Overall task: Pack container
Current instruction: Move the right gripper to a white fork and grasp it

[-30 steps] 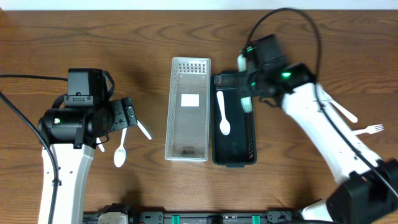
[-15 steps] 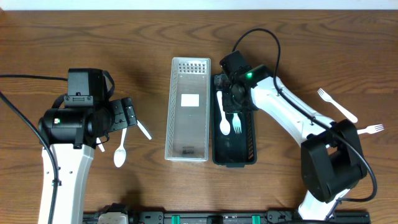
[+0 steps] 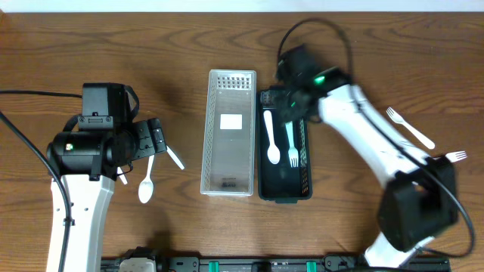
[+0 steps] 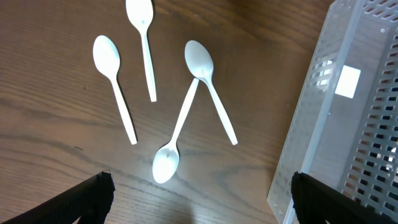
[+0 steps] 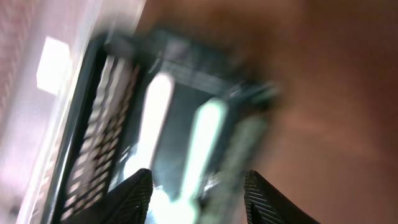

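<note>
A dark basket (image 3: 305,162) holds a white spoon (image 3: 271,137) and a white fork (image 3: 292,145) lying side by side. Both show blurred in the right wrist view, the spoon (image 5: 152,118) and the fork (image 5: 203,140). My right gripper (image 3: 292,106) is open and empty above the basket's far end, also seen from the wrist (image 5: 199,202). A white perforated basket (image 3: 228,132) stands left of the dark one. My left gripper (image 3: 156,140) is open above several white spoons (image 4: 208,87) on the table; from the wrist (image 4: 199,199) nothing is between its fingers.
Two white forks (image 3: 411,127) (image 3: 454,156) lie on the table at the right. One spoon (image 3: 145,185) lies below the left gripper. The white basket's wall (image 4: 323,124) is just right of the left gripper.
The right gripper let the fork go into the dark basket beside the spoon and has pulled back toward the far end. The left arm has not moved.
</note>
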Robot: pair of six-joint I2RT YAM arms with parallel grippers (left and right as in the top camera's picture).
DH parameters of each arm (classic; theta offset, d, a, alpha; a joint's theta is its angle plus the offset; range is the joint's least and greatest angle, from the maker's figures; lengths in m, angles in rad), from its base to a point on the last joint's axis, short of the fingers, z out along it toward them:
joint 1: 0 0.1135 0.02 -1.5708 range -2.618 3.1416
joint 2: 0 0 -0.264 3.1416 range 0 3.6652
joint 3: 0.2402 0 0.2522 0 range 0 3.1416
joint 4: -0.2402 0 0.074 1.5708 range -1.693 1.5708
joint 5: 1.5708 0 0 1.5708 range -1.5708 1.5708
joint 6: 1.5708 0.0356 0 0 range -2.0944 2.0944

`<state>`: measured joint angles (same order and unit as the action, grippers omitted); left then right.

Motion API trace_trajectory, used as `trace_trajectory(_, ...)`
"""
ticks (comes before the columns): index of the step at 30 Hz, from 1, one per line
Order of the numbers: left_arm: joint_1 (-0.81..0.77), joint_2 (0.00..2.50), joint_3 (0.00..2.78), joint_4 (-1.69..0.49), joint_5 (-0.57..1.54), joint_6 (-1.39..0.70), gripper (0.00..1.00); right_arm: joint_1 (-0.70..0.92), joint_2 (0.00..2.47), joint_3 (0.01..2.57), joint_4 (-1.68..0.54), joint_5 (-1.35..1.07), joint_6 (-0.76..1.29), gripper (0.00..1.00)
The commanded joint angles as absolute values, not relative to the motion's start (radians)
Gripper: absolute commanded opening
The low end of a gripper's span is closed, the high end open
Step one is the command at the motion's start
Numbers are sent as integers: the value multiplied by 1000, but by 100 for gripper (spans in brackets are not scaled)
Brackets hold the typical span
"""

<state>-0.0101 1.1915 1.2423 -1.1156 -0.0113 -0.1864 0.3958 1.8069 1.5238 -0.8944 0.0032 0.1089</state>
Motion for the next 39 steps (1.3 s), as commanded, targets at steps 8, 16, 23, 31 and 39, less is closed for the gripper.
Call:
trace_trajectory(8, -6, 1197, 1259, -1115, -43, -185, 93, -167, 1742, 1616, -923, -33, -456, 67)
trace_trajectory(16, -6, 1197, 1259, -1114, -43, -185, 93, -410, 1922, 1616, -941, -95, -739, 88)
trace_trajectory(23, -6, 1197, 1259, -1113, -43, -185, 93, -429, 2095, 1616, -939, -96, -765, 86)
trace_trajectory(31, -6, 1197, 1259, -1113, -43, -185, 93, -400, 2187, 1615, -945, -98, -765, 86)
trace_trajectory(39, -6, 1197, 1259, -1113, -43, -185, 93, -401, 2202, 1615, -951, -97, -765, 86)
